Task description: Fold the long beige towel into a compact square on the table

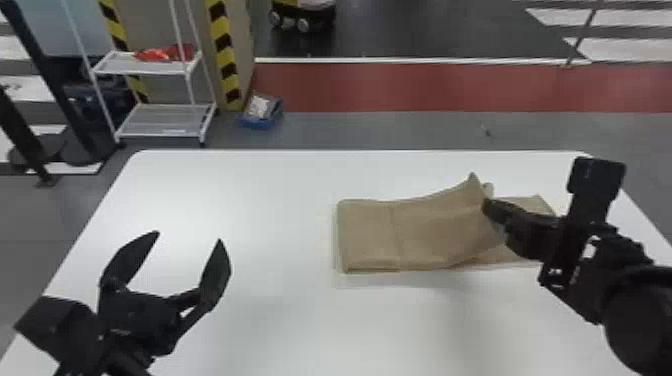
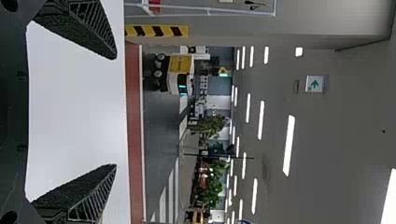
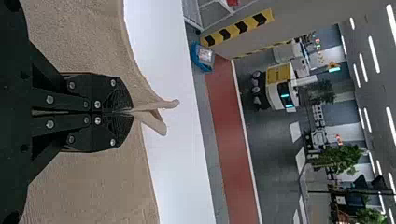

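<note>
Black arms lie nearest the head camera, one toward each lower corner. On the right, the right gripper has hold of the towel; its grip is partly hidden from above, but the right wrist view settles it: both fingers are pressed together on a pinch of beige cloth, with two rolled edges poking out past the tips. At the left side, the left gripper is spread wide over the table, nothing between its fingers, and the left wrist view gives bare white tabletop in that gap.

From the head camera the towel's outline can be read: folded, on the right half of the table, its left part flat and squared off, one far corner lifted to a peak beside the right gripper. Another layer lies beneath and runs on to the right, behind the fingers.

Past the table's far edge stand a white rack and a striped column, with a blue bin on the floor at the column's foot. The head view catches the wheels of a mobile robot; both wrist views add its yellow panel, green plants and ceiling lights.
</note>
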`<act>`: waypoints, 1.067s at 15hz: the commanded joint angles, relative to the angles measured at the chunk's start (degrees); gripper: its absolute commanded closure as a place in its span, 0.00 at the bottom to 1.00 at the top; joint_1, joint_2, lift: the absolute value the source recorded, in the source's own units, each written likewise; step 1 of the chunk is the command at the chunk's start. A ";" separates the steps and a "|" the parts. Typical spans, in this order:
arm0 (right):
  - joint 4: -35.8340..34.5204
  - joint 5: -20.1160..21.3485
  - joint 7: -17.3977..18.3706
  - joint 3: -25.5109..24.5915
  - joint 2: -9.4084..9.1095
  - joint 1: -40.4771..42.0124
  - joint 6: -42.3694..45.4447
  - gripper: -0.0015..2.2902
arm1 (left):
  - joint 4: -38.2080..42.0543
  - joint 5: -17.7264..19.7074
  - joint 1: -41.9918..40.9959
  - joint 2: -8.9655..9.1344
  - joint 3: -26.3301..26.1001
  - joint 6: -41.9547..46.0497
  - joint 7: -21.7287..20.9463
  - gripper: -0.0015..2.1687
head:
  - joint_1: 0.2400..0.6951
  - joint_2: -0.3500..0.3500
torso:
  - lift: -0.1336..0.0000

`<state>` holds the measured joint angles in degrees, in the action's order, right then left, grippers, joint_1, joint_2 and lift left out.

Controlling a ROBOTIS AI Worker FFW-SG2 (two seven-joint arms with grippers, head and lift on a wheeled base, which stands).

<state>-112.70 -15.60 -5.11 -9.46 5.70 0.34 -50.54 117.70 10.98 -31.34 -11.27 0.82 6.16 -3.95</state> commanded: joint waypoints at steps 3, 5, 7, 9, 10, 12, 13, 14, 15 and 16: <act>8.82 2.85 -2.45 0.23 2.21 -3.06 1.54 0.50 | -0.27 -0.53 1.10 0.11 -0.56 -1.55 -0.10 0.02 | 1.00 0.42 | 0.08; 9.08 2.94 -3.06 0.40 2.12 -3.32 2.95 0.50 | -0.45 -0.70 1.45 0.37 -0.82 -1.55 -0.01 0.02 | 1.00 0.40 | 0.08; 7.67 1.45 -5.00 -0.91 2.21 -4.64 -0.92 0.50 | -1.33 -1.84 2.33 0.46 -1.00 -1.55 -0.01 0.02 | 1.00 0.40 | 0.08; 6.71 1.10 -5.52 -2.58 2.38 -6.84 -3.38 0.50 | -1.33 -2.11 2.42 0.55 -1.09 -1.72 -0.01 0.02 | 1.00 0.40 | 0.08; 6.62 0.66 -5.88 -3.64 2.73 -7.45 -4.79 0.50 | -1.33 -2.20 2.42 0.55 -1.18 -1.72 0.08 0.02 | 1.00 0.40 | 0.08; 6.80 -0.05 -6.14 -6.19 3.88 -7.63 -4.09 0.50 | -1.50 -2.20 2.42 0.63 -1.18 -1.72 0.08 0.02 | 1.00 0.39 | 0.08; 7.94 0.39 -6.49 -6.72 4.23 -7.81 -3.91 0.50 | -1.59 -2.28 2.42 0.63 -1.18 -1.72 0.08 0.02 | 1.00 0.37 | 0.08; 9.52 1.10 -7.02 -6.45 4.58 -7.54 -2.50 0.50 | -1.94 -2.20 2.51 0.63 -1.18 -1.72 0.08 0.02 | 1.00 0.36 | 0.08; 11.54 2.33 -7.19 -6.19 4.58 -7.63 -0.75 0.50 | -2.29 -2.20 2.77 0.63 -1.35 -1.72 0.08 0.02 | 1.00 0.33 | 0.08; 13.21 3.82 -7.11 -5.84 4.58 -7.72 -0.04 0.50 | -2.47 -2.28 3.12 0.63 -1.53 -1.72 0.08 0.02 | 1.00 0.32 | 0.08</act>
<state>-102.05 -13.70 -12.27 -15.73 10.21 -7.30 -52.20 115.59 8.76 -28.61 -10.63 -0.49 4.43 -3.87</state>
